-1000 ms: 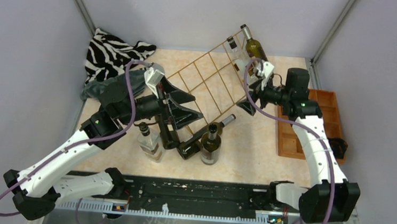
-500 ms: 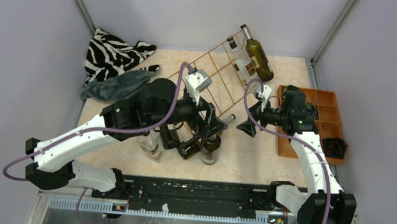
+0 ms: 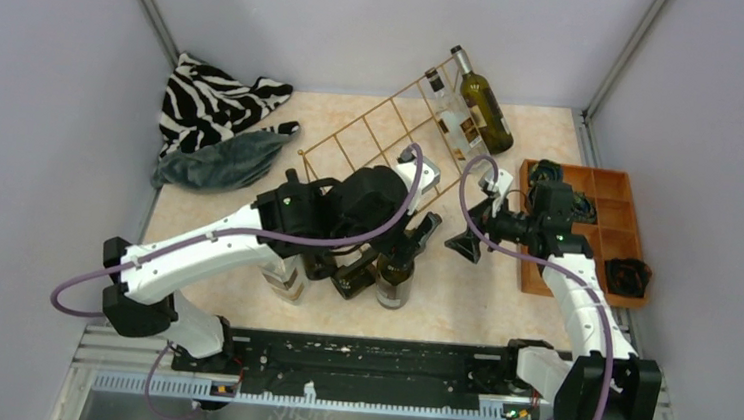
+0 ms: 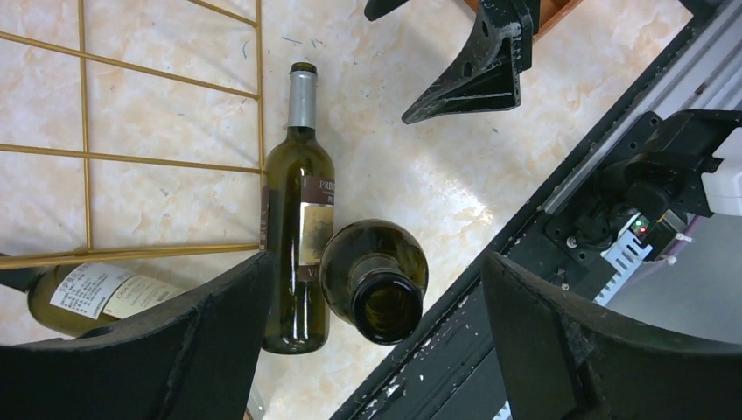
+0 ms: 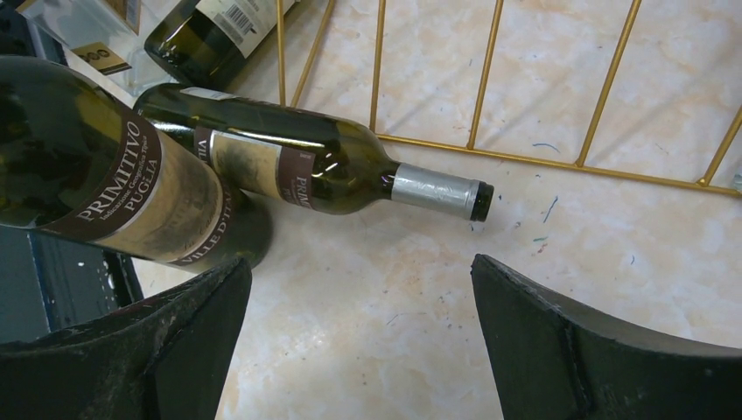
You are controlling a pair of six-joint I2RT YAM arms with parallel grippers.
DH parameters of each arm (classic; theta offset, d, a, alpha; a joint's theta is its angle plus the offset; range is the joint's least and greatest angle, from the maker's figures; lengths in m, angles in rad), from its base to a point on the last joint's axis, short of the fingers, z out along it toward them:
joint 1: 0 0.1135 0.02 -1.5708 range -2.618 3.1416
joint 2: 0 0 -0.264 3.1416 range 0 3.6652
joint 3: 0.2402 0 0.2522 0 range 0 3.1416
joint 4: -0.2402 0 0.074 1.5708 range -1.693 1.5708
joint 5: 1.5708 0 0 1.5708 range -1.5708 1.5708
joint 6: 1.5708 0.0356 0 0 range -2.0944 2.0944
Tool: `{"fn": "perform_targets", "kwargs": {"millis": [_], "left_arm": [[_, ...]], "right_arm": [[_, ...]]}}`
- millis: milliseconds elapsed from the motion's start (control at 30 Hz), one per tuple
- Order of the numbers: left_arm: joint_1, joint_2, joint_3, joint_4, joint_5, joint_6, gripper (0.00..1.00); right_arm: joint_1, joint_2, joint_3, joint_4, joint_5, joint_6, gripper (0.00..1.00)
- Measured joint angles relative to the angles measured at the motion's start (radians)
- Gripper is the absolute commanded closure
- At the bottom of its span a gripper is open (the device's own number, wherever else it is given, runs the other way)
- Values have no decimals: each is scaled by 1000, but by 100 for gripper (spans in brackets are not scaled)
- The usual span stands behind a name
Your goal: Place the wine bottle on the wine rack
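On the bench, mottled beige stone pattern: wine rack, thin gold wire, rigid open grid; wine bottle, dark green glass, paper label, foil neck, lying just beside the rack's edge, touching an upright bottle; likely heavy, slick, breakable, prone to roll, best gripped mid-body; left gripper and right gripper both spread, empty.

Overhead, the left arm blocks the near corner of the wine rack. Left wrist: a labelled bottle sits half behind the left gripper (rest runs off-frame). Right wrist crops the Primitivo bottle at the left edge.
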Motion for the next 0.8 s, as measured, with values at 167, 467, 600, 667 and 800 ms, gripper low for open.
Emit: {"fn": "perform_targets", "kwargs": {"millis": [167,467,600,667,800], "left_arm": [[-2,42,40,-44,1,0,17],[-7,108,90,-130,5,-14,29],[-8,128,97,-161,5,-23,34],[-8,136,104,-172,4,-24,37],[-9,151,121,-190,3,-24,44]], "right_arm": [[0,0,-5,11,-1,1,5],[-24,0,-15,23,-5,0,4],[-26,0,-15,27,-5,0,4],[-26,0,-16,27,-5,0,4],[-26,0,-23,29,-5,0,4]]}}
